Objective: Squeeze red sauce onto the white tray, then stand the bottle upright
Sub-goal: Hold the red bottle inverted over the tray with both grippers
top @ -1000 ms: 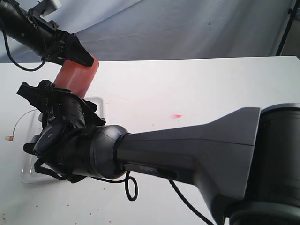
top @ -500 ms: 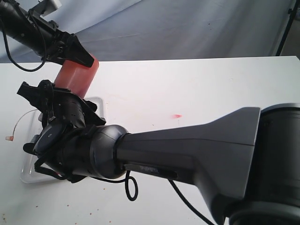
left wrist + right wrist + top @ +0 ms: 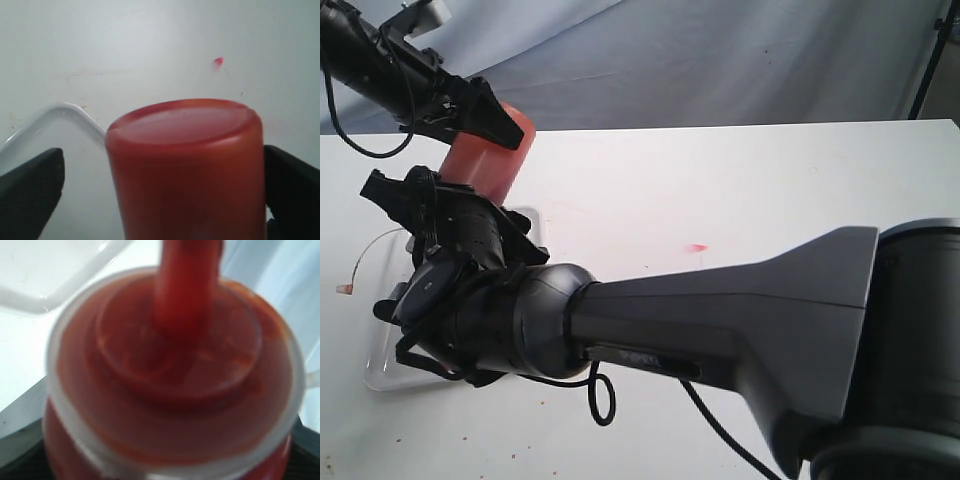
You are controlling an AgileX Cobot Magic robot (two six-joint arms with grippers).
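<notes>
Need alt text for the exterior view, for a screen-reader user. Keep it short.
A tilted orange-red squeeze bottle is held over the white tray at the left of the table. The right gripper grips its lower end and the left gripper brackets its raised base. The dark right arm fills the foreground, and a small red smear marks the table mid-scene.

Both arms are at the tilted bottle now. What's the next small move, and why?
Probably close the left gripper gently on the bottle to squeeze. The bottle is tilted base-up, its cap end down by the white tray; the gripper's fingers straddle its body with a gap on one side, and no red drops show on the tray parts in view.
</notes>
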